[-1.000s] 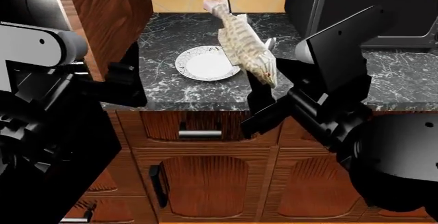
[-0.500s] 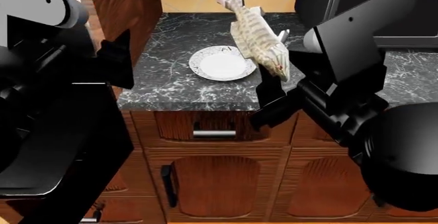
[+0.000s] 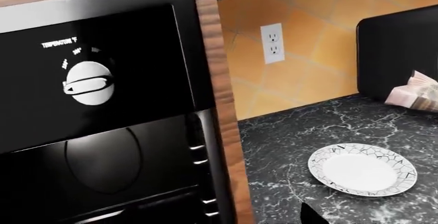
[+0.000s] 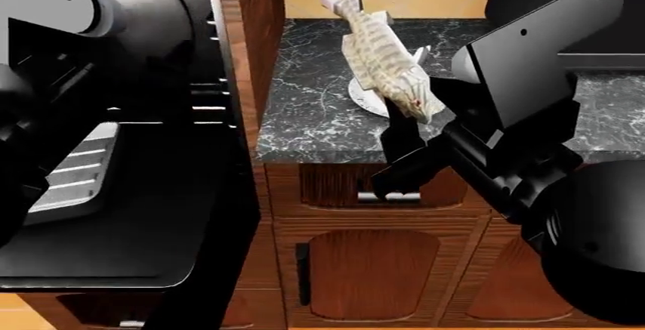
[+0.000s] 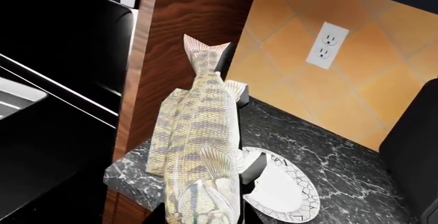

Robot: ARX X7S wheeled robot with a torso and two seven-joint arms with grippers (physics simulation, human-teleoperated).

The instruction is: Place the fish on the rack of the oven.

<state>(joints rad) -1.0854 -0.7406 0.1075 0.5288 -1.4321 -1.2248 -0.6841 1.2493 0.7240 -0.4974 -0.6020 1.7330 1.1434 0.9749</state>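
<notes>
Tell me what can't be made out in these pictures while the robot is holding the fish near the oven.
- Right pincer: in the head view and right wrist view the fish covers its tips, so the contact is hidden.
- Left pincer: only a dark tip at the left wrist view's edge; open or shut unclear.
- Plate: mostly behind the fish in the head view.
- Oven rack: the cavity is too dark to make it out with certainty.
</notes>
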